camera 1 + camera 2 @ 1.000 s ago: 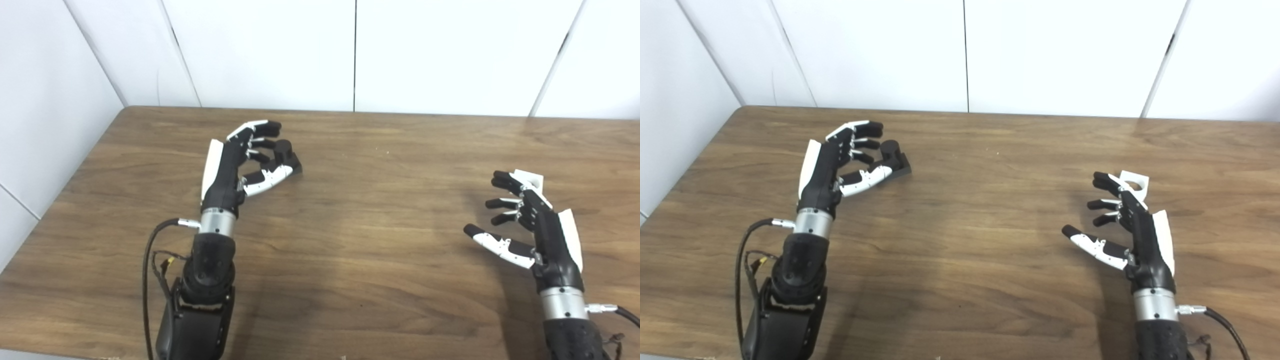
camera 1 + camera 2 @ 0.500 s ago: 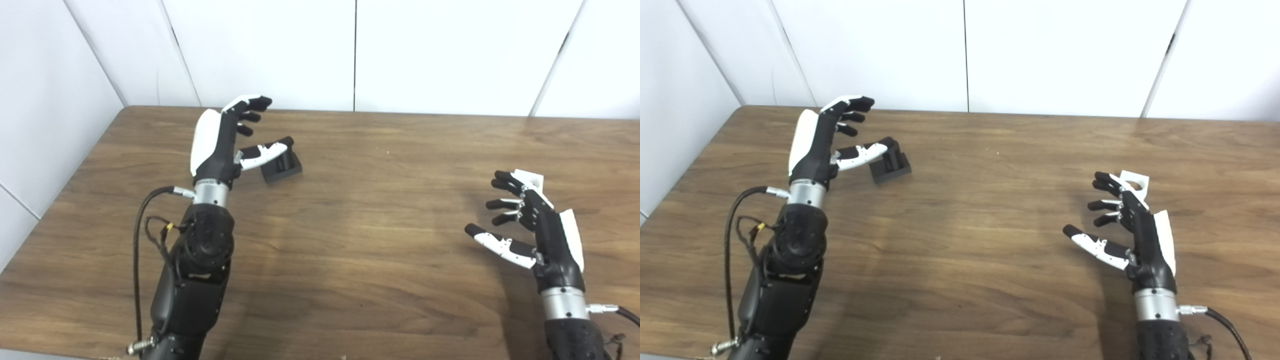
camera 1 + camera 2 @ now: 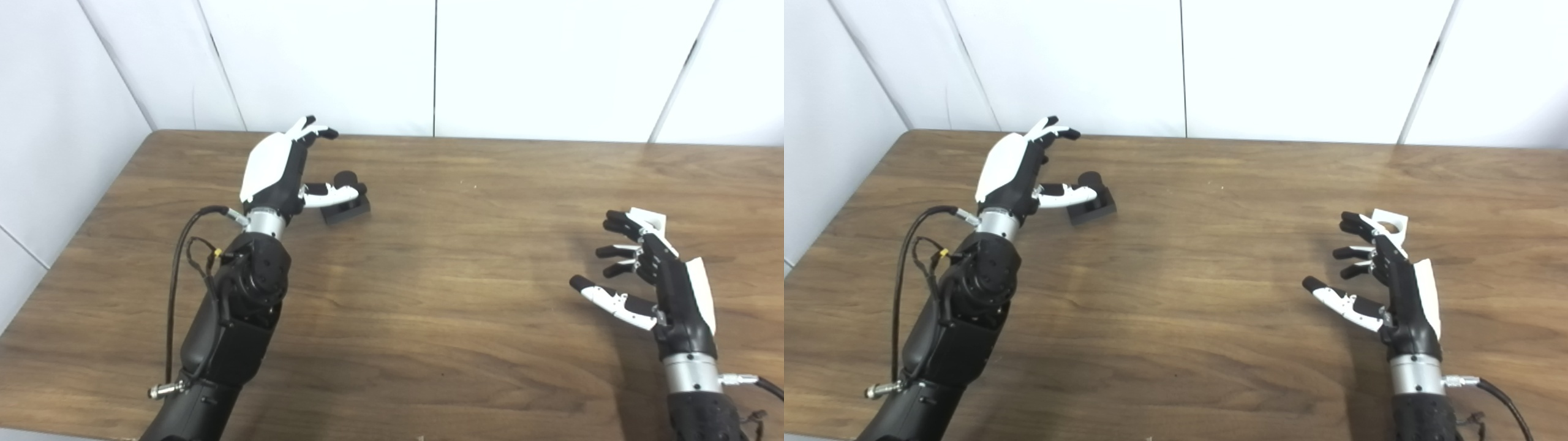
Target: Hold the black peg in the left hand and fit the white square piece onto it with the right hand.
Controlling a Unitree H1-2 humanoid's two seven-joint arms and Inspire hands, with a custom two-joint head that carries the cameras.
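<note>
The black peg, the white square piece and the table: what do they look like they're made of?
The black peg looks like matte plastic, possibly 3D-printed: dull, even black with no shine. The white square piece seems similar, an opaque matte white with crisp edges and a round hole. The table shows brown wood grain with a soft sheen; whether it is solid wood or laminate cannot be told.

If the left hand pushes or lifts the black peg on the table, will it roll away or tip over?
The black peg probably will not roll: its round post stands on a flat square base resting on the table. It looks rigid, likely a light plastic part, so it may slide if pushed. The open left hand could tip it by nudging the post high up.
</note>
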